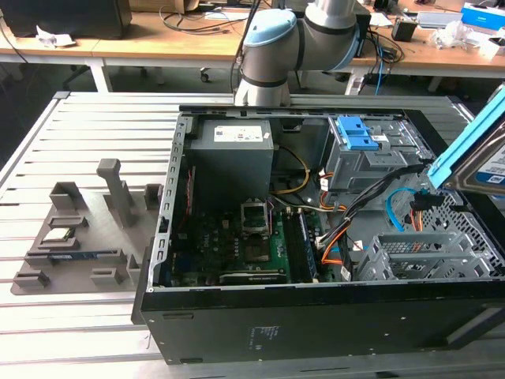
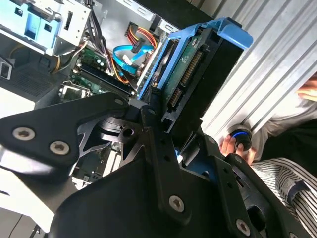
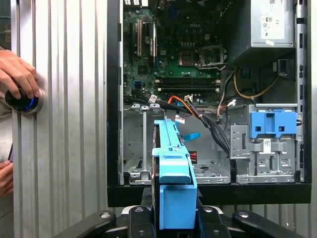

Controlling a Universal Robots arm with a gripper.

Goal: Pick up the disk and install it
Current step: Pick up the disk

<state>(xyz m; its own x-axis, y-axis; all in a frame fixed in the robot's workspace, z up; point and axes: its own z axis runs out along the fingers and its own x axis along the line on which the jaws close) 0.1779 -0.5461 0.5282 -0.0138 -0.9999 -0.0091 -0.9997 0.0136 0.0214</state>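
Disk [image 1: 483,154] in air, tilted, at exterior view's right, over drive end of open computer case [image 1: 158,237] on slatted bench [image 1: 79,126]. Clear of empty metal cage [image 1: 418,257]. Pincer [image 3: 173,210] closed on disk, jaws pressed against both broad sides.

Handling, judged:
- Metal body stiff and dense, fair weight for size.
- Smooth faces may slip under weak squeeze.
- Blue frame [image 2: 225,29] plastic, some flex.
- Connector strip [image 2: 185,74] and bare circuit board fragile.
- Best hold: broad sides, away from connector end.
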